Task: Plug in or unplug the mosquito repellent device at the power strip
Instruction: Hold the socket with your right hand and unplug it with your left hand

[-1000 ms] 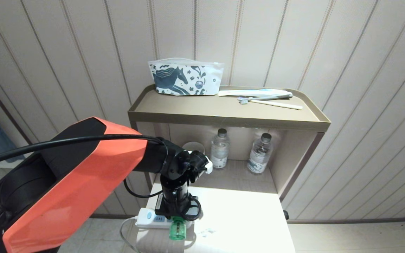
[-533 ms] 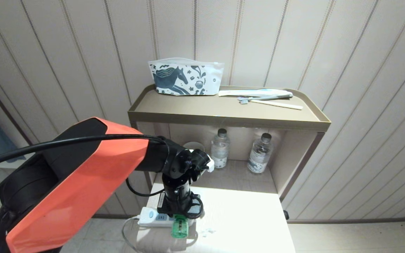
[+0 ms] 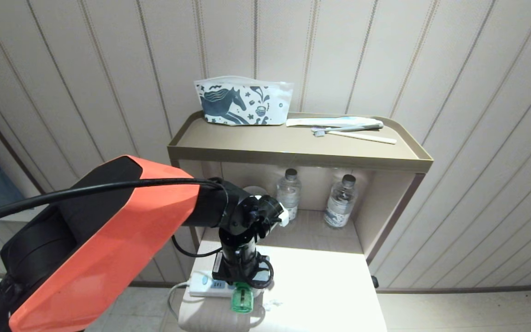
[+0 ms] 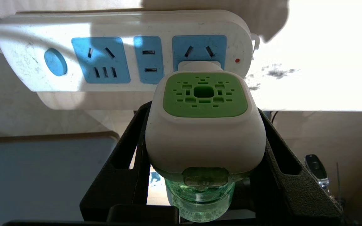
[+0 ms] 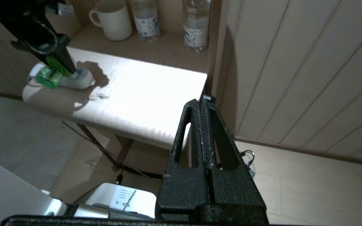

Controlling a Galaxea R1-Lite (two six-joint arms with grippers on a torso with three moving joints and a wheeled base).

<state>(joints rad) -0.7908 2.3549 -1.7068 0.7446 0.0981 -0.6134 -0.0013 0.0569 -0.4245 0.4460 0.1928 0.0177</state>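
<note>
Left claw (image 4: 204, 175) at lower centre gripped the mosquito repellent device (image 4: 204, 125), plugged into the power strip (image 4: 121, 50) on the desk (image 3: 321, 286); right claw (image 5: 203, 125) was closed, empty.

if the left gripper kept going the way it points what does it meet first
Probably the power strip: the left gripper, shut on the mosquito repellent device, points at it, the device's plug already at the end socket.

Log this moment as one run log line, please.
left gripper: shut on repellent | repellent: at end socket of strip, plugged or not unclear | right gripper: shut, moving off the table's right
</note>
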